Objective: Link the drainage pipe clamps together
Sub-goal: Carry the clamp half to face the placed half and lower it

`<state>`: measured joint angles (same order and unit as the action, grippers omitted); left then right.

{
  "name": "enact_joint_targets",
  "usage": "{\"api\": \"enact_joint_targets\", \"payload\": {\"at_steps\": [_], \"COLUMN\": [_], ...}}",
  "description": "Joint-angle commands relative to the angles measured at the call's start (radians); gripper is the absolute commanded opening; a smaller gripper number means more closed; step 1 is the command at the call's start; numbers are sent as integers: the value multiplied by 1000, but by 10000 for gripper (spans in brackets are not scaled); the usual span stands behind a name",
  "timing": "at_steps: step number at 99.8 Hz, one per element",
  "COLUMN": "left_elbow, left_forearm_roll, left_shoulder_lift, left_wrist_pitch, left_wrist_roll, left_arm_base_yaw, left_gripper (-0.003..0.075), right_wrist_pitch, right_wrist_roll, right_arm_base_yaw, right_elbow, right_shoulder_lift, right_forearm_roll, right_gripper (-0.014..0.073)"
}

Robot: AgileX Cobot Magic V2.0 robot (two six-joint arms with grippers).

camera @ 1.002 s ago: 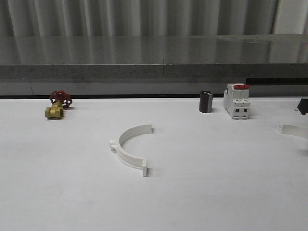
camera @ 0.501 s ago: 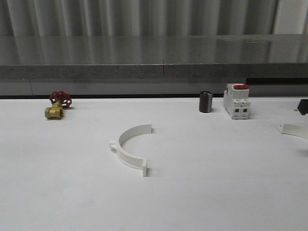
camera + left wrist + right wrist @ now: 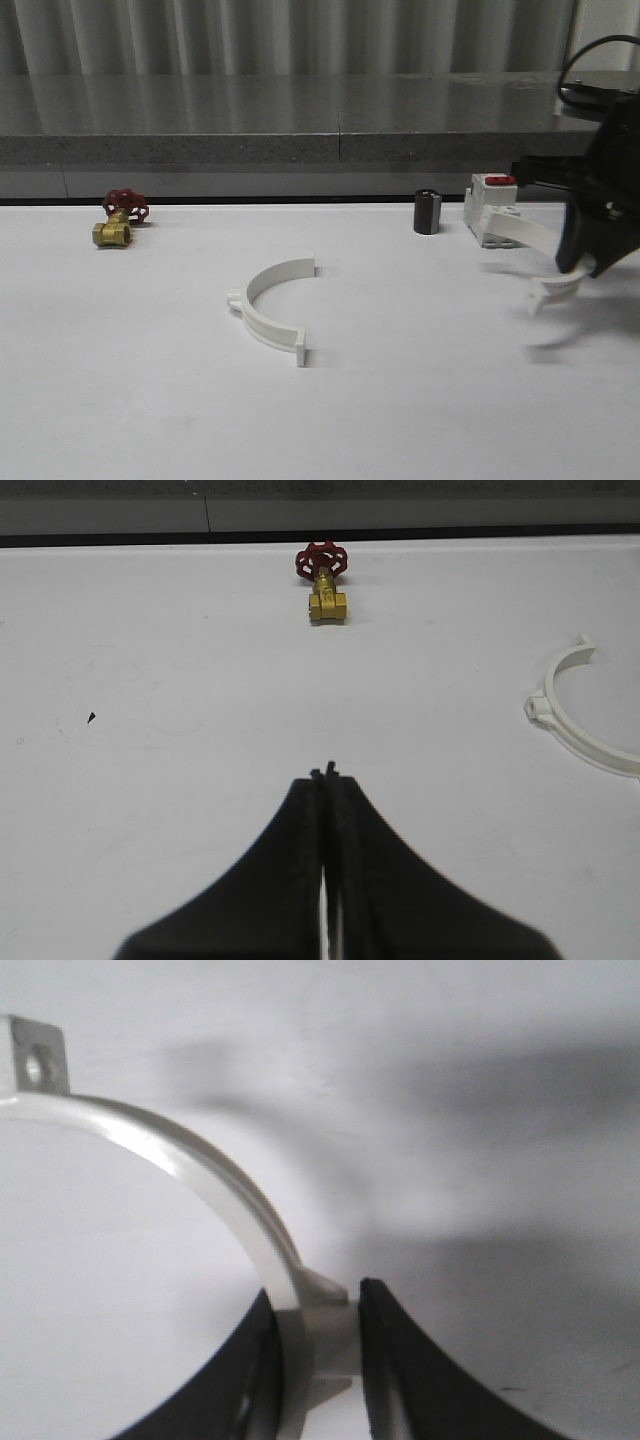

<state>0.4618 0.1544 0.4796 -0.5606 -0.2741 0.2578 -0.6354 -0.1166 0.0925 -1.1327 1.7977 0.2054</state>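
Observation:
One white drainage pipe clamp lies flat in the middle of the table, its open side facing right; its arc also crosses the left wrist view. The second clamp hangs above the table at the right, held by my right gripper. In the right wrist view the black fingers are shut on that clamp's middle at its outer tab, and its arc curves away to a flange with a hole. My left gripper is shut and holds nothing.
A brass valve with a red handwheel sits at the far left. A small dark cylinder and a white boxy breaker with a red top stand at the back right, just behind the held clamp. A grey ledge runs along the table's far edge.
The right arm has come into the front view from the right, carrying the second clamp up off the table and leftward. The middle clamp has not moved.

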Motion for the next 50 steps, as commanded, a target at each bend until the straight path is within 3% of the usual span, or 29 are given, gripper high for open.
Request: {"api": "enact_joint_targets", "payload": {"at_steps": [1, 28, 50], "left_elbow": [28, 28, 28], "left_forearm_roll": [-4, -4, -4], "left_shoulder_lift": [1, 1, 1], "left_wrist_pitch": [69, 69, 69], "left_wrist_roll": [1, 1, 1], "left_arm_base_yaw": [-3, -3, -3], "left_gripper": [-20, -20, -20], "right_wrist_pitch": [6, 10, -48], "right_wrist_roll": [-87, -438, -507], "right_arm_base_yaw": [65, 248, 334], "right_elbow": [-46, -113, -205], "right_shoulder_lift": [-49, -14, 78], "right_forearm_roll": [-15, -238, -283], "right_gripper": [11, 11, 11]}}
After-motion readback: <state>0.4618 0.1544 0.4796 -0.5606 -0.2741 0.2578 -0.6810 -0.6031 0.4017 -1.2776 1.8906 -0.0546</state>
